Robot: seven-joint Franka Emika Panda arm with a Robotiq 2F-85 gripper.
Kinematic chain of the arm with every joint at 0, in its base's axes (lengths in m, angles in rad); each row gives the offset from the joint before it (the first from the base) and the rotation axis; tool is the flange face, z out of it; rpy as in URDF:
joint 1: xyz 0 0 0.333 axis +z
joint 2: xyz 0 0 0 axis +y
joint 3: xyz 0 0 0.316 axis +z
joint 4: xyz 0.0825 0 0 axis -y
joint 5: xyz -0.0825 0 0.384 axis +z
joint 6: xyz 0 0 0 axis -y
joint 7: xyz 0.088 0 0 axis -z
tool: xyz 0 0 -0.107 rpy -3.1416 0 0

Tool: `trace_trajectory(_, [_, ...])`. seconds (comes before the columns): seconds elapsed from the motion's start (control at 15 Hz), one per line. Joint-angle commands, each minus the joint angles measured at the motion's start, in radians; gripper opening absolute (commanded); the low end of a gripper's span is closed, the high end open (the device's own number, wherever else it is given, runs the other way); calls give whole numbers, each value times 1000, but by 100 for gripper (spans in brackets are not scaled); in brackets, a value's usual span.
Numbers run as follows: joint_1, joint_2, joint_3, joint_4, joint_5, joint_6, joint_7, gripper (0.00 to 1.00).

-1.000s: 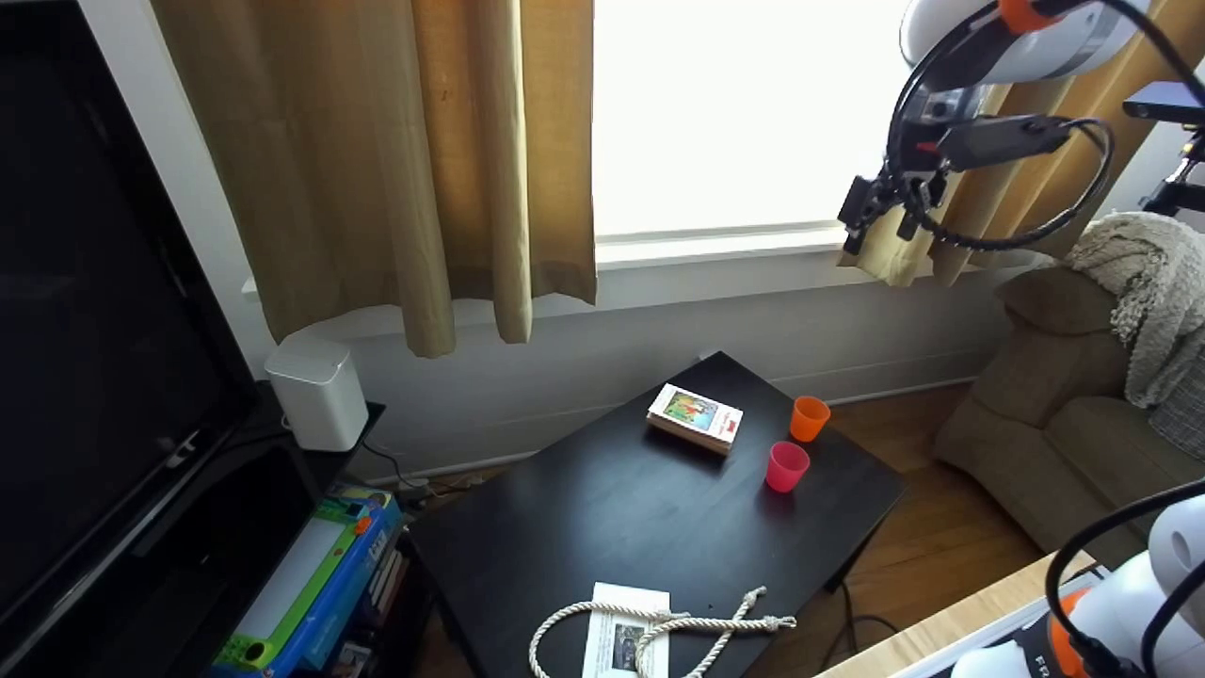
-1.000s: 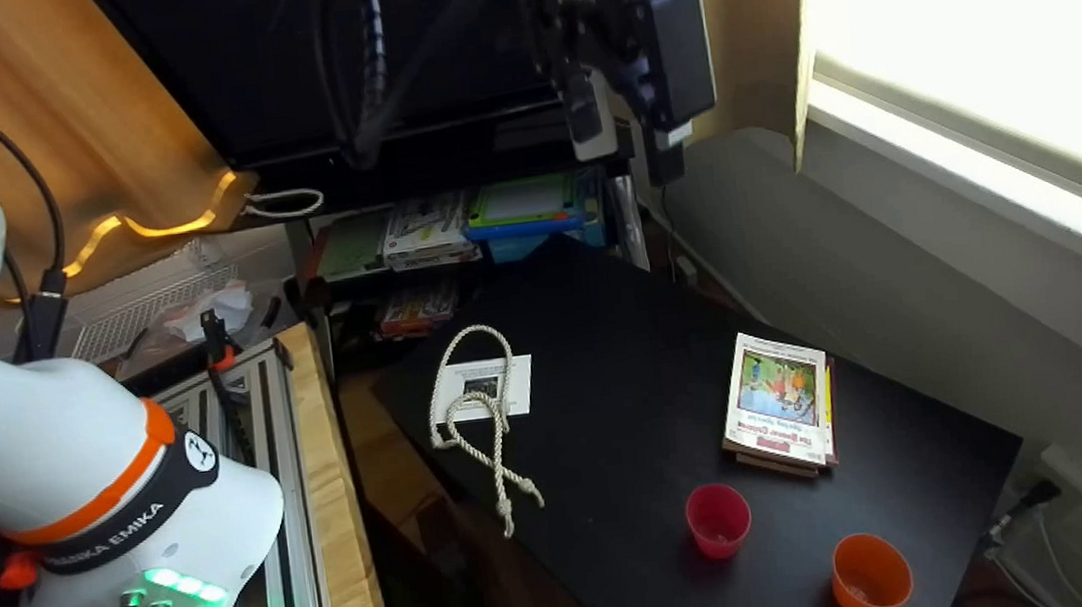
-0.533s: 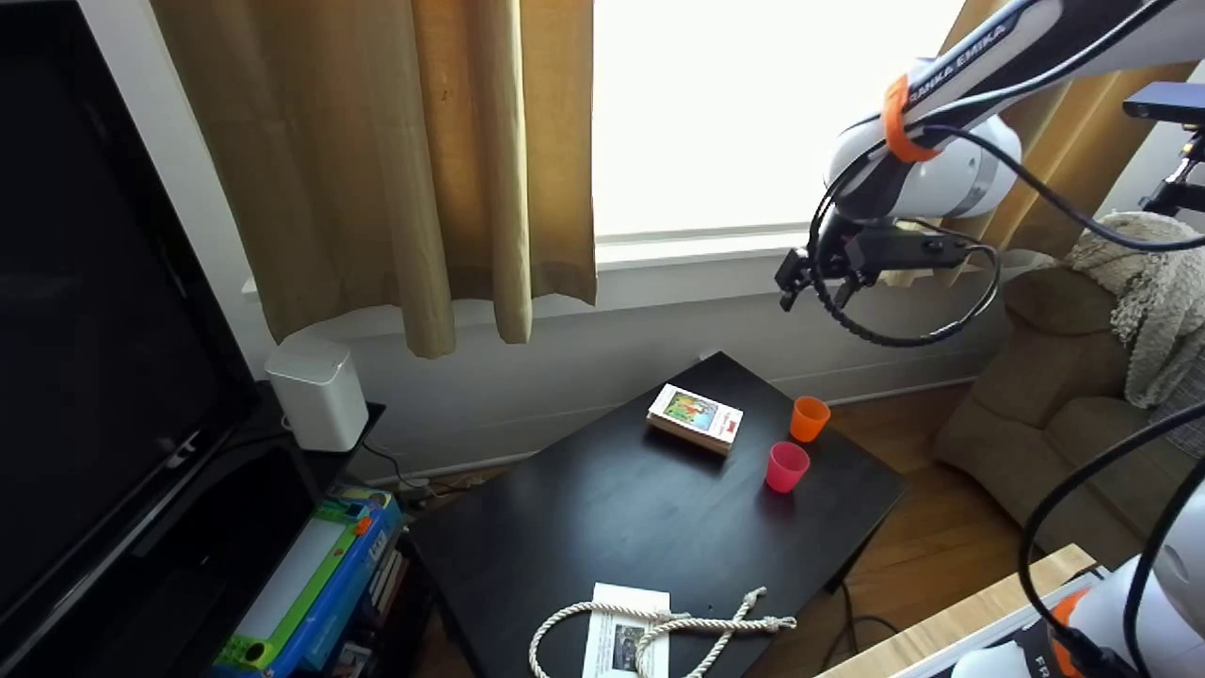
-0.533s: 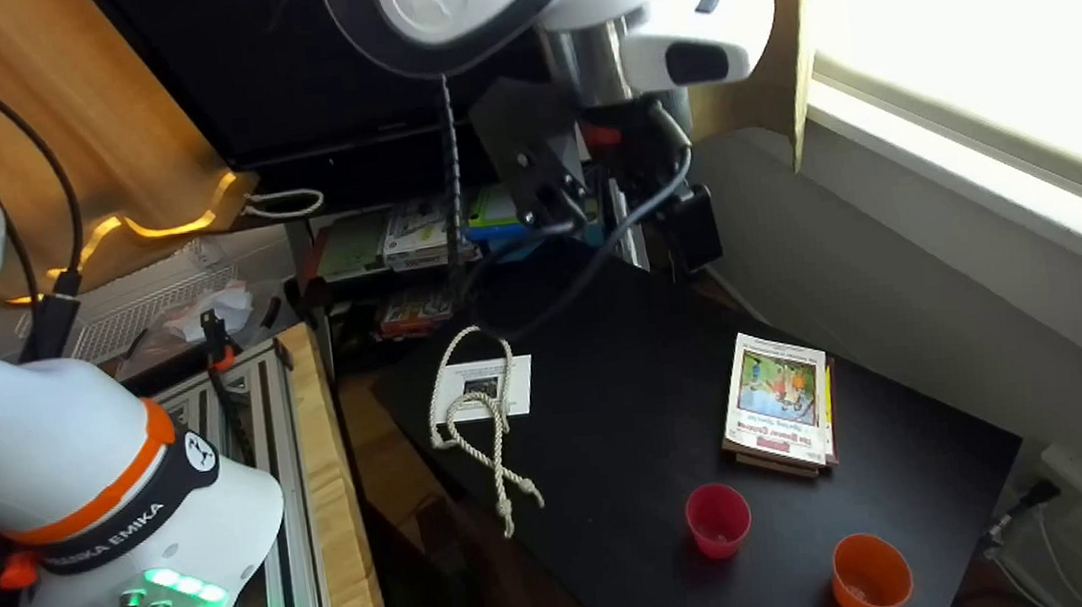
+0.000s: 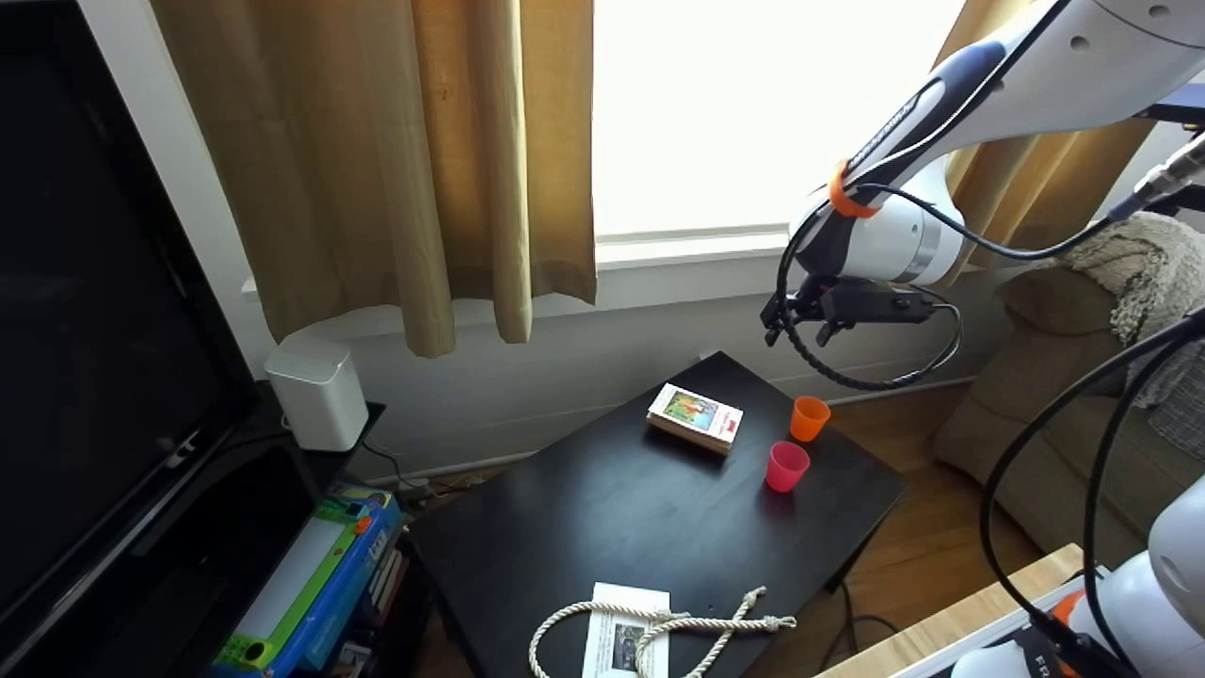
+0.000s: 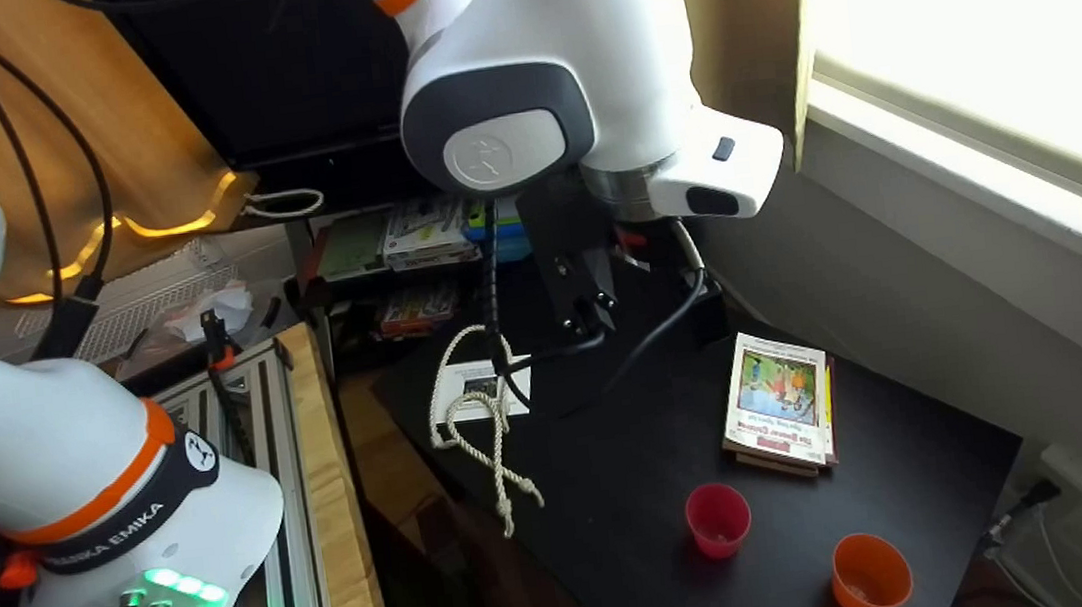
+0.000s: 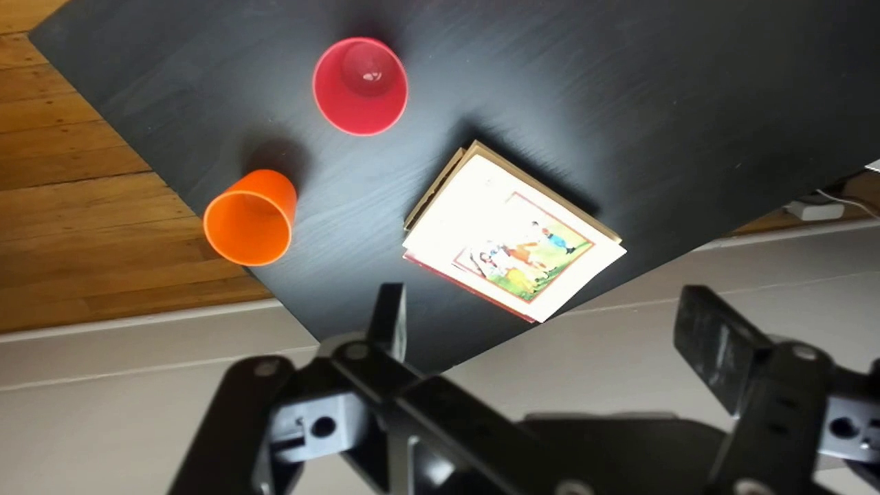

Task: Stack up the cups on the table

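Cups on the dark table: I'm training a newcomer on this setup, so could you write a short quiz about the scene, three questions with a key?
1. True or false: the red plastic cup and the orange plastic cup stand apart, not stacked.
2. Fill in: a ____ lies over part of the printed sheet on the dark table.
3. Choose: the tool is
A) shut on the red plastic cup
B) open, holding nothing
C) shut on the printed sheet

Key: 1, true; 2, twisted rope; 3, B.
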Motion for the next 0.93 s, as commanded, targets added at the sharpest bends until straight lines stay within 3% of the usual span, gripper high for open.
trace_trajectory(0.0, [-27,-3,25,1,-18,-1,15,100])
trace_trajectory(0.33, [-29,157,-6,62,-52,-23,116,100])
trace_trajectory(0.87, [-134,496,53,228,-10,-8,137,100])
